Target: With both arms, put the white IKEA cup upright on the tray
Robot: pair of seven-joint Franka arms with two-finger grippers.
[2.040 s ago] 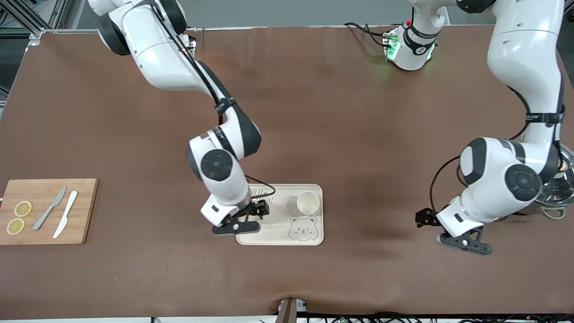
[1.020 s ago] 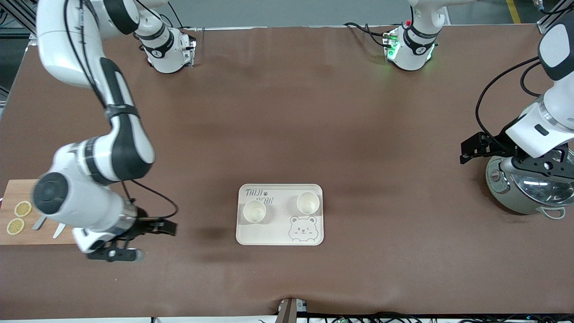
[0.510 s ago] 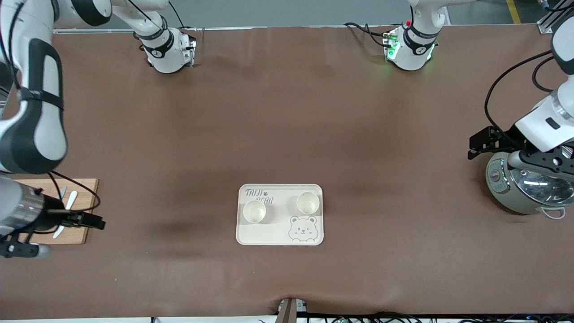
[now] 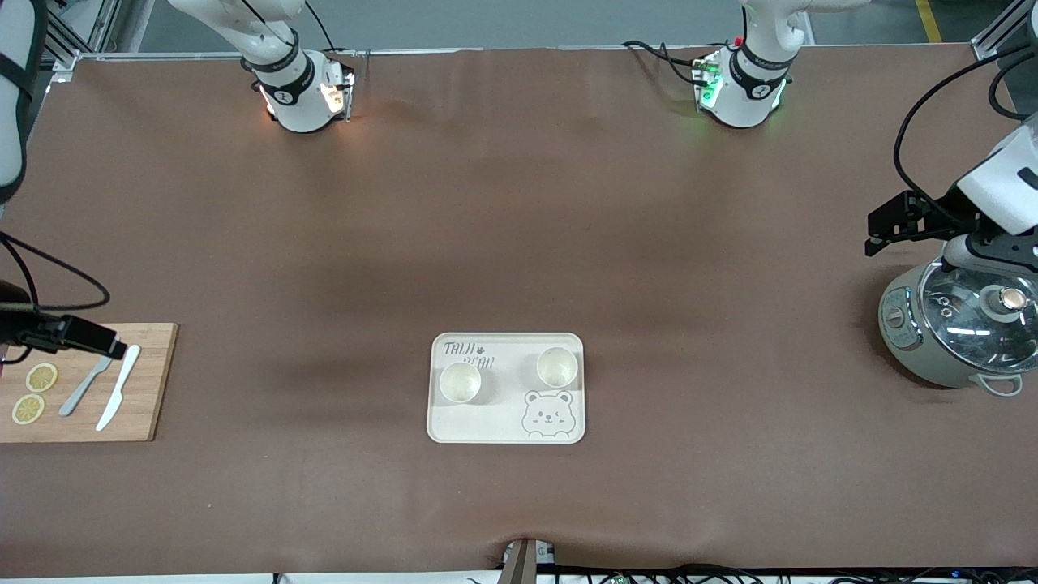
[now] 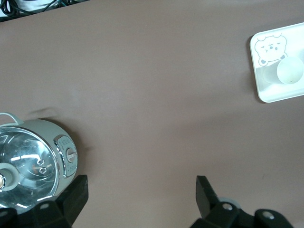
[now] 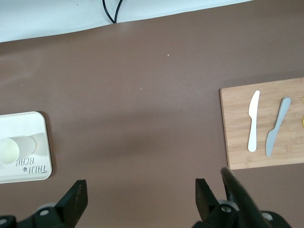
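Note:
The cream tray [image 4: 507, 408] with its bear drawing lies in the middle of the table, toward the front camera. Two white cups stand upright on it: one [image 4: 460, 382] toward the right arm's end, the other [image 4: 556, 367] toward the left arm's end. My right gripper [image 6: 140, 194] is open and empty, up over the table beside the cutting board, well away from the tray [image 6: 33, 164]. My left gripper [image 5: 141, 192] is open and empty, up beside the pot, and its wrist view shows the tray [image 5: 266, 92] with a cup [image 5: 289, 71] on it far off.
A wooden cutting board [image 4: 150, 381] with two knives [image 4: 119, 388] and lemon slices [image 4: 40, 377] lies at the right arm's end. A grey pot with a glass lid [image 4: 961, 324] stands at the left arm's end. Bare brown table surrounds the tray.
The right gripper has left a second cup upright on the tray and swung away to the cutting board's end. The left arm has risen and drawn back over the pot.

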